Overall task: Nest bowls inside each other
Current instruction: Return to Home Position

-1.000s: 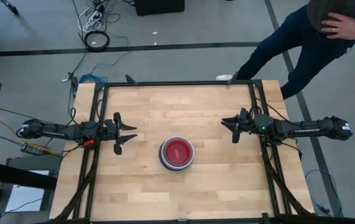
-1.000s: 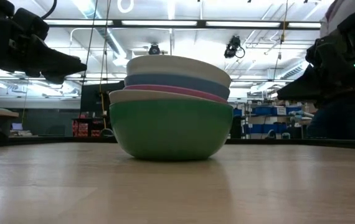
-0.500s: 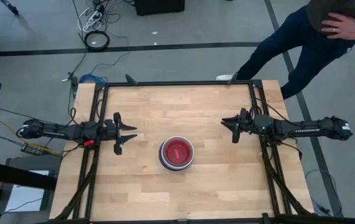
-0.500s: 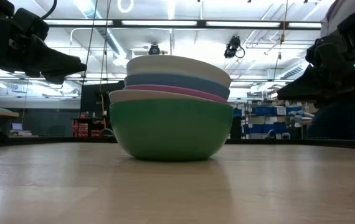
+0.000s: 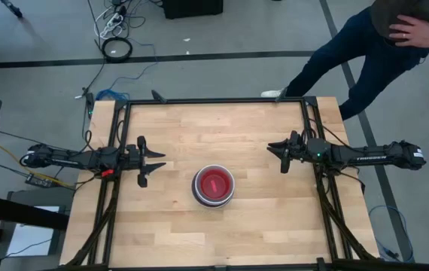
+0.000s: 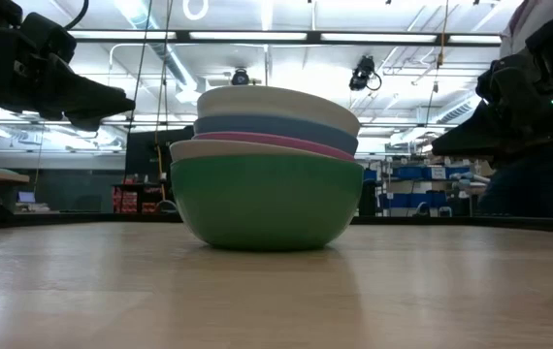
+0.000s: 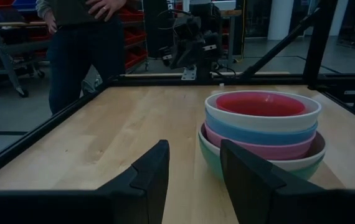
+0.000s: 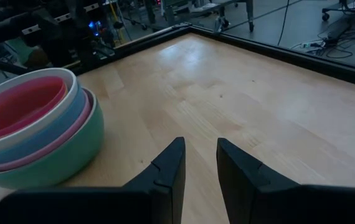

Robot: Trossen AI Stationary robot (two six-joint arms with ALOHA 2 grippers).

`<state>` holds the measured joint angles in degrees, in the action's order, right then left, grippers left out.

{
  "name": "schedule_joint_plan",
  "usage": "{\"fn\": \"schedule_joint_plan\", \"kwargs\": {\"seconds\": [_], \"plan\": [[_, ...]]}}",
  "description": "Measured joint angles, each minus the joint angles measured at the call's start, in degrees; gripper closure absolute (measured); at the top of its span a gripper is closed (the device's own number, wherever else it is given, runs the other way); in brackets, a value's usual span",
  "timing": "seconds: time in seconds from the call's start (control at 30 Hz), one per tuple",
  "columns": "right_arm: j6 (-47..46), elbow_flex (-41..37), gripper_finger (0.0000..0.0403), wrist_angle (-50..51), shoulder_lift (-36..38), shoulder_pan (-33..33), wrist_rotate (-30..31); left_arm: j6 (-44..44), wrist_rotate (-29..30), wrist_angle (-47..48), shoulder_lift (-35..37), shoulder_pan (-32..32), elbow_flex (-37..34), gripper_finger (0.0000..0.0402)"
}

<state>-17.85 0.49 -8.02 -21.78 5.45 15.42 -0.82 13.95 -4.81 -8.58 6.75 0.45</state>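
Observation:
The bowls sit nested in one stack [image 5: 214,185] at the middle of the table, resting on the green outer bowl's base [image 6: 262,237]. Above the green bowl show a white rim, a pink one, a blue one and a pale top bowl [image 6: 276,100], with a red bowl [image 7: 261,104] innermost. My left gripper [image 5: 153,164] hovers open to the left of the stack, its fingers [image 7: 156,171] pointing toward the stack and apart from it. My right gripper [image 5: 276,156] hovers open to the stack's right and a little farther back, with nothing between its fingers [image 8: 171,165].
A person [image 5: 365,45] stands beyond the table's far right corner and also shows in the left wrist view [image 7: 84,37]. Black frame rails [image 5: 214,100] run along the table's edges. Bare wood [image 5: 214,132] surrounds the stack.

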Motion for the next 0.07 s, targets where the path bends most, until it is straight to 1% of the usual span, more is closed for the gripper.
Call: {"fn": "schedule_joint_plan", "kwargs": {"seconds": [0.07], "plan": [[0.0,0.0,0.0322,-0.01,0.0,0.0,0.0,0.0,0.01,0.01,0.0,-0.01,0.0,0.0249]]}}
